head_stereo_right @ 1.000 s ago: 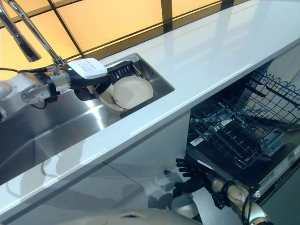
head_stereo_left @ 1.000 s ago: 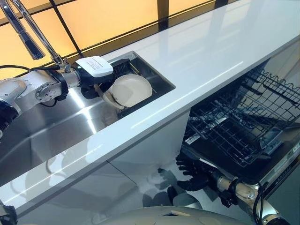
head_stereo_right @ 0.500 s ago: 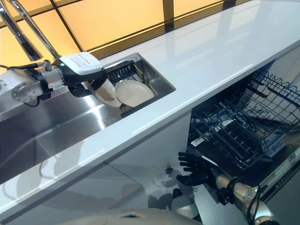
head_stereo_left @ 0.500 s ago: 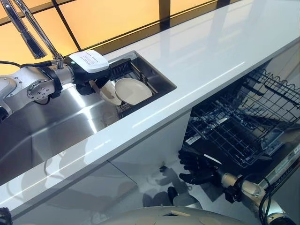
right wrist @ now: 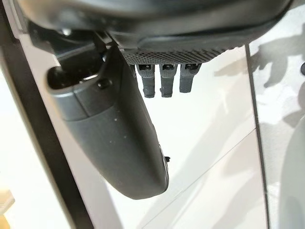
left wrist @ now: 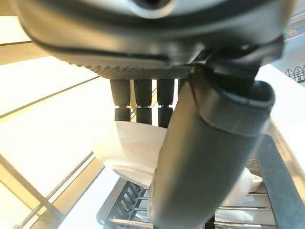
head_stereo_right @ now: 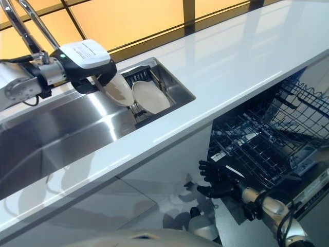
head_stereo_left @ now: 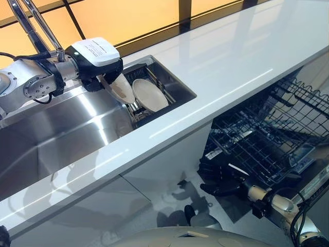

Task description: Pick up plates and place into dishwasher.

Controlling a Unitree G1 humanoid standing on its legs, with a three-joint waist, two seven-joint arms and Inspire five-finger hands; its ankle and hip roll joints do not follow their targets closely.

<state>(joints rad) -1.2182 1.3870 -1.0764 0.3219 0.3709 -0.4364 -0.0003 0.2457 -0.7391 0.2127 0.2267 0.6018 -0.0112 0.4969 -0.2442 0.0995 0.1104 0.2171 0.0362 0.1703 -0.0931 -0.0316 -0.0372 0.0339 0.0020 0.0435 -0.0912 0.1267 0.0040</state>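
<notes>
My left hand (head_stereo_left: 95, 81) is shut on a cream plate (head_stereo_left: 120, 88), which it holds tilted above the right end of the steel sink (head_stereo_left: 61, 139). In the left wrist view the thumb (left wrist: 209, 152) lies across the plate (left wrist: 126, 148) and the fingers (left wrist: 143, 101) curl behind it. A second cream plate (head_stereo_left: 150, 95) leans in the dark dish rack (head_stereo_right: 139, 77) inside the sink. My right hand (head_stereo_left: 220, 181) hangs low in front of the dishwasher, open and holding nothing. The dishwasher's lower wire rack (head_stereo_left: 267, 136) is pulled out.
A white counter (head_stereo_left: 231, 56) runs between the sink and the dishwasher. The chrome faucet (head_stereo_left: 36, 31) rises just behind my left arm. White cabinet fronts (head_stereo_left: 159, 170) stand under the counter, left of the open dishwasher.
My left hand has lifted one plate up and out of the rack, away from the second plate, which stays leaning there. My right hand has drifted a little toward the dishwasher.
</notes>
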